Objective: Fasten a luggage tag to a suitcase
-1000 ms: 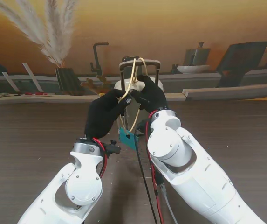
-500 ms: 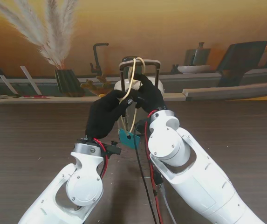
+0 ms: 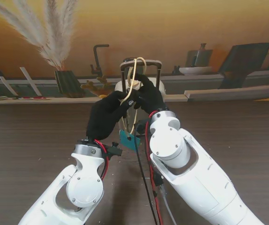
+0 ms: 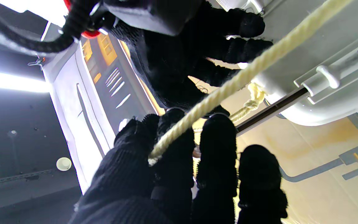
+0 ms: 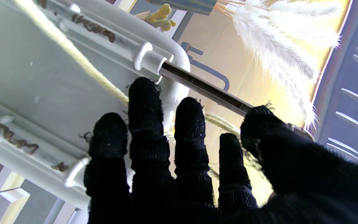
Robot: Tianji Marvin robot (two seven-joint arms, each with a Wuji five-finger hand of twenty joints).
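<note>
Cream cord of the luggage tag runs up from my left hand, which pinches it, and loops over the suitcase handle just beyond my fingertips. My right hand holds the cord's other side, equally near. The tag hangs beneath both hands.
</note>
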